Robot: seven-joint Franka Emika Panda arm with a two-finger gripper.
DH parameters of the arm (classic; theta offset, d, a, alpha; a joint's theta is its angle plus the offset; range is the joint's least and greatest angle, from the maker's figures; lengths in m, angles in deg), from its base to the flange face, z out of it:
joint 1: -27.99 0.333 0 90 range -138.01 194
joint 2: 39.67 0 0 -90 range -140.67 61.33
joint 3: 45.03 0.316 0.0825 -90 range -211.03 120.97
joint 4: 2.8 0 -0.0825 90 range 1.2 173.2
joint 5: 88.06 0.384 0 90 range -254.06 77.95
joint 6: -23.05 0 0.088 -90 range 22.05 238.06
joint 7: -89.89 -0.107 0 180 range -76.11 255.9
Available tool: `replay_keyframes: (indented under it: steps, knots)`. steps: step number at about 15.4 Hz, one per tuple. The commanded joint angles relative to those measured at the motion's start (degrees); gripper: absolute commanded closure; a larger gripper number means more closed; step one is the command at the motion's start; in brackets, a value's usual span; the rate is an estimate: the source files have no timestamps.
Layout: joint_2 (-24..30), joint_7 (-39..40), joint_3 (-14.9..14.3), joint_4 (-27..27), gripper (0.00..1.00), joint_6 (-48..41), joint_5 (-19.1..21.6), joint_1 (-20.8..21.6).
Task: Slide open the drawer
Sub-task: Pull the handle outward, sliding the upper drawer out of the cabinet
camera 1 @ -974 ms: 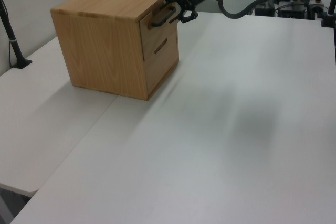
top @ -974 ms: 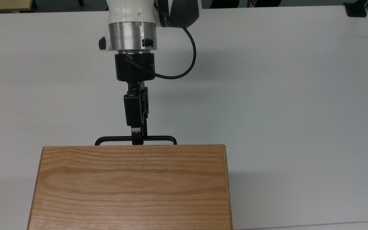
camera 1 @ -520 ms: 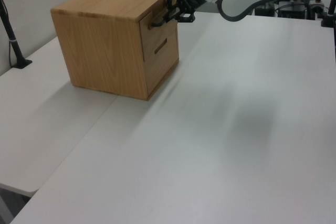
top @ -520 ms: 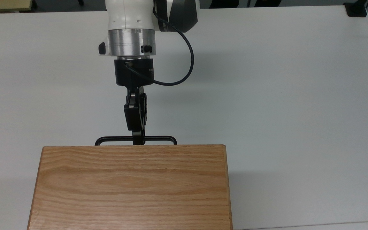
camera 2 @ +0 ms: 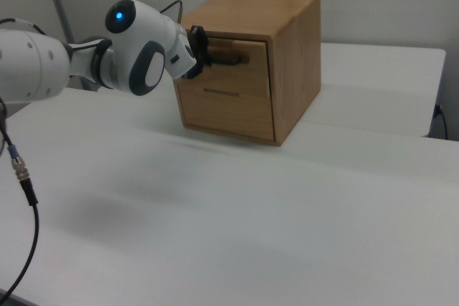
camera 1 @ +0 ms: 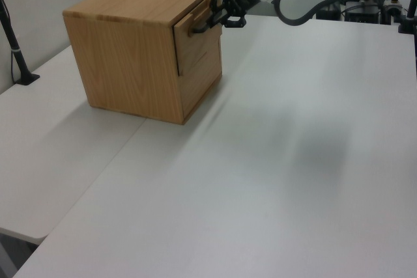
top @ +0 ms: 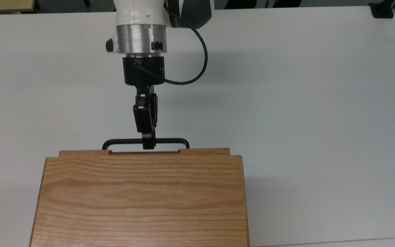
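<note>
The drawer (top: 204, 151) is the upper one of a light oak cabinet (top: 142, 199) and sticks out a short way past the cabinet top. Its thin black bar handle (top: 122, 140) runs across the front. My gripper (top: 148, 144) reaches in from the top view's upper side and is shut on the middle of that handle. In the left view the drawer (camera 1: 197, 47) juts out slightly, with the gripper (camera 1: 219, 19) on the handle at its upper right. In the right view the gripper (camera 2: 206, 55) meets the drawer (camera 2: 244, 73) from the right view's left.
A second, shut drawer (camera 2: 224, 109) sits below. The cabinet stands on a white table (top: 303, 103) with wide free surface around the arm. A black cable (top: 202, 55) loops off the wrist. A black post (camera 1: 14, 40) stands at the left view's left edge.
The gripper closed on the handle and moved away from the cabinet. The drawer front, flush before, now shows as a narrow strip beyond the cabinet top.
</note>
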Motion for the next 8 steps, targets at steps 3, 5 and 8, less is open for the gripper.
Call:
replay_keyframes:
  steps: [3,5,8]
  knots:
    - [16.6,-1.6,-0.49,19.44,0.97,1.08,0.62,-0.05]
    - [20.73,-1.52,-0.49,24.46,0.97,1.08,0.54,0.04]
    - [24.53,-1.51,-0.49,29.57,0.97,0.99,0.45,0.22]
